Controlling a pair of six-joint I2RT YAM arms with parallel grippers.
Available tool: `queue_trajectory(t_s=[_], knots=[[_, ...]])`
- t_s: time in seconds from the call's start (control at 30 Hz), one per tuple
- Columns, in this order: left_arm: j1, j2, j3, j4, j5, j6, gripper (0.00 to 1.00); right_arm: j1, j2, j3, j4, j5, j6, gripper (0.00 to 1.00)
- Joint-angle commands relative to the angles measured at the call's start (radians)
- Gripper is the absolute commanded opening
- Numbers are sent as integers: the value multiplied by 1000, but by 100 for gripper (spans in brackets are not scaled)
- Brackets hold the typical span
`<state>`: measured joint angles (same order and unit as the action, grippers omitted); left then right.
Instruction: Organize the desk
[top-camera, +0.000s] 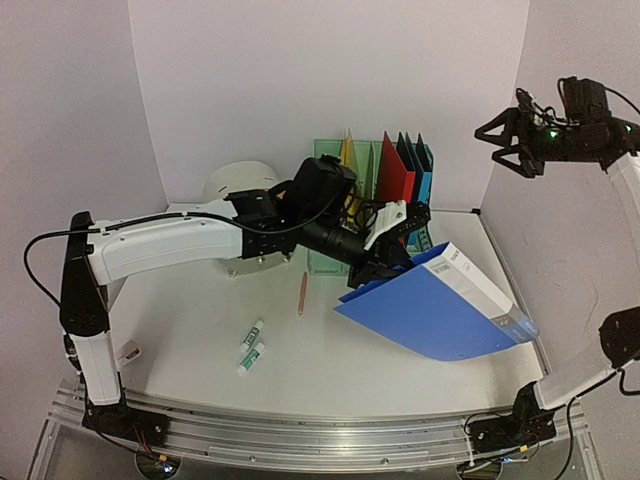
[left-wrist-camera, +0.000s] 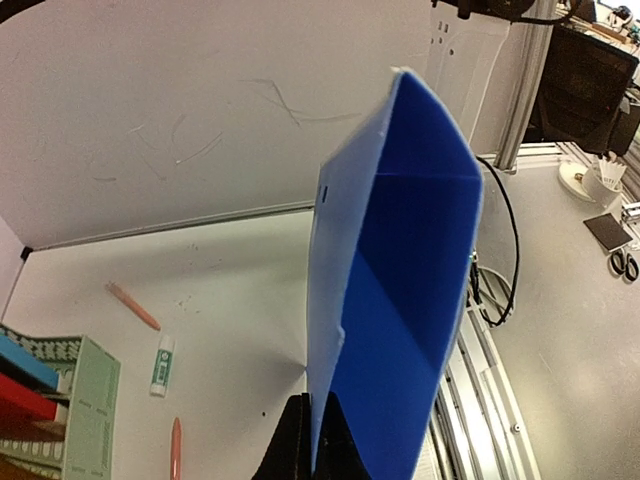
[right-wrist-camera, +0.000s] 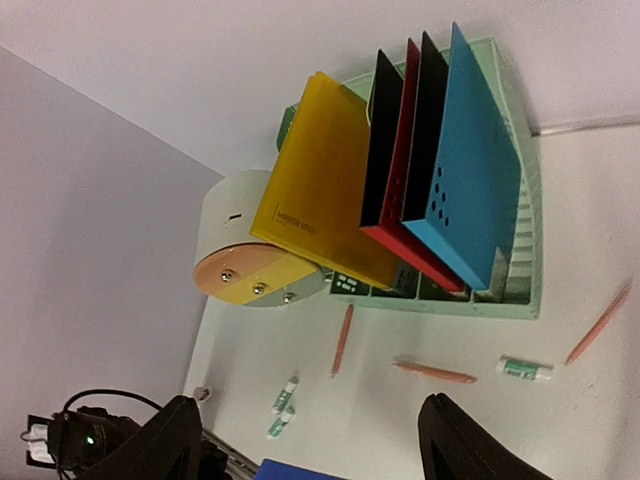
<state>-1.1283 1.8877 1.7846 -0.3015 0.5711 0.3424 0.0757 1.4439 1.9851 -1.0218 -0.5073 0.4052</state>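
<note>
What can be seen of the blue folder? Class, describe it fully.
The folder is bright blue and plastic-looking, with a white printed label along its spine. Its covers gape open, showing a creased blue inside. The left pincer clamps one edge, holding it tilted above the desk. Nothing else appears to touch it.

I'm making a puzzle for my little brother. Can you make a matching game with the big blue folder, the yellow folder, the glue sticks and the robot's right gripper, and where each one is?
Things:
1. big blue folder
2. yellow folder
3. glue sticks
4. right gripper

Places:
A. in the green rack
B. lying on the desk
C. open, up in the air
D. clamped in the left gripper

Pairs: 1-D, 2-A, 3-B, 4-C
</note>
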Motion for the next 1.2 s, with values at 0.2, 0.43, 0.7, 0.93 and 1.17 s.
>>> queue_trajectory(t_s=[0.2,0.43,0.7,0.93,1.17], knots=[[7,-263,-310,207,-269,-85,0,75,17,-91,-340,-142,349,89],[16,-306,-397,242,-325,-159,0,74,23,-100,-340,-234,555,86],[28,-408,-536,368,-409,-68,0,74,-116,-352,-340,-223,716,82],[27,-420,-598,415,-423,-81,0,76,-226,-464,-341,-197,854,79],[21,-426,-635,463,-381,-95,0,76,-306,-667,-281,-27,920,85]])
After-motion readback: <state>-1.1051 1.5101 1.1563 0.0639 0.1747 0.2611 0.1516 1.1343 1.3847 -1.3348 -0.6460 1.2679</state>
